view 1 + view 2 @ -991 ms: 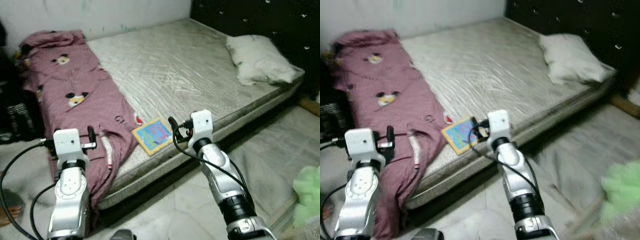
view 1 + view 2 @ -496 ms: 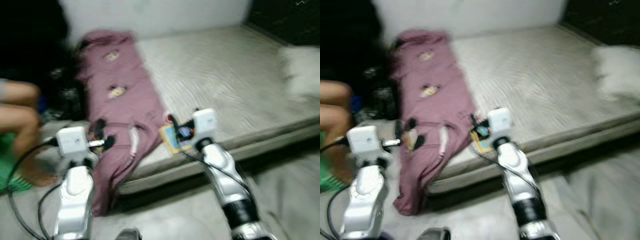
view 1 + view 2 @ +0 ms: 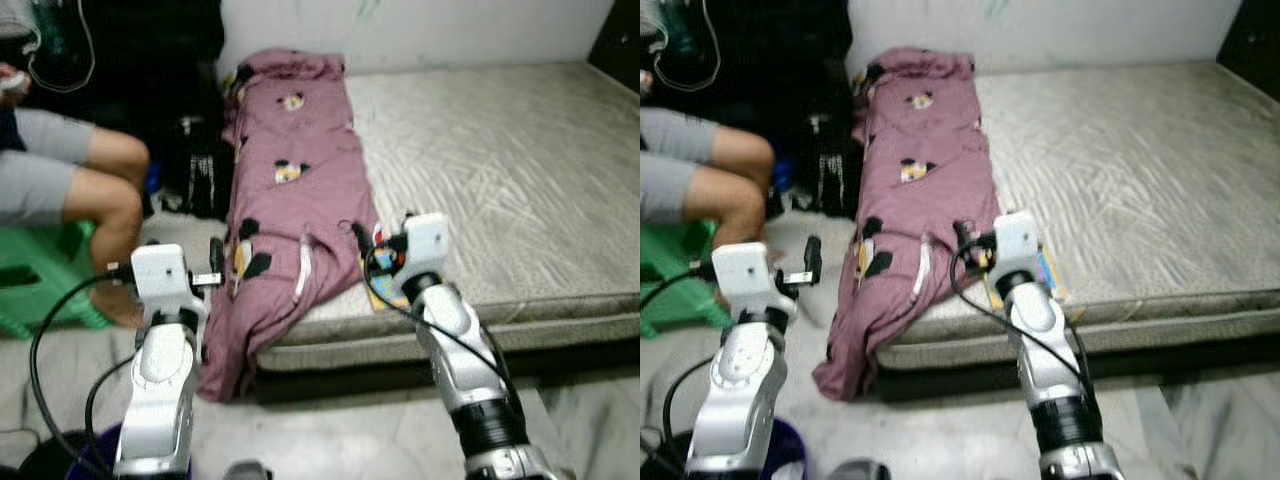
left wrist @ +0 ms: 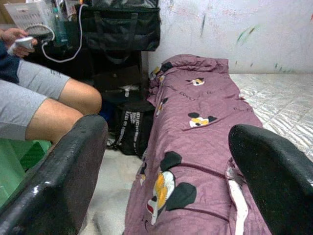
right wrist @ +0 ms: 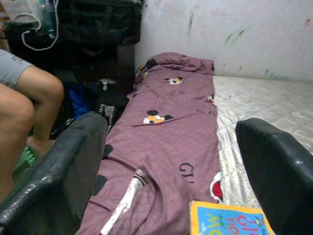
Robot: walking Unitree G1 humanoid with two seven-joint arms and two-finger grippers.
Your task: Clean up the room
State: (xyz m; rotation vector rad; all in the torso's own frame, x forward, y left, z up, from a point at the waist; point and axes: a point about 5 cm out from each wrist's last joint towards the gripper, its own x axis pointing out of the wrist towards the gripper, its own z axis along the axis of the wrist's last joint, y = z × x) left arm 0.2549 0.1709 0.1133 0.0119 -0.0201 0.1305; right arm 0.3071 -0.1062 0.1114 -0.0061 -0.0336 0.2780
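A maroon blanket [image 3: 290, 170] with cartoon prints lies along the left side of the bare mattress [image 3: 500, 170], and its near end hangs over the corner toward the floor. A colourful book [image 5: 230, 220] rests at the mattress's front edge beside the blanket. My right gripper [image 3: 362, 240] is held open raised in front of that edge, with the book ahead of it and lower. My left gripper [image 3: 215, 265] is open too, out over the floor left of the hanging blanket. Neither holds anything.
A person [image 3: 110, 190] sits on a green stool [image 3: 40, 290] at the left, close to my left arm. Black bags [image 3: 195, 160] stand between the person and the bed. A dark round bin [image 3: 785, 450] is on the floor by my left arm.
The camera has swung left: the person and the green stool came into view, while the pillow and dark headboard passed out at the right. Both arms keep the same raised, open pose.
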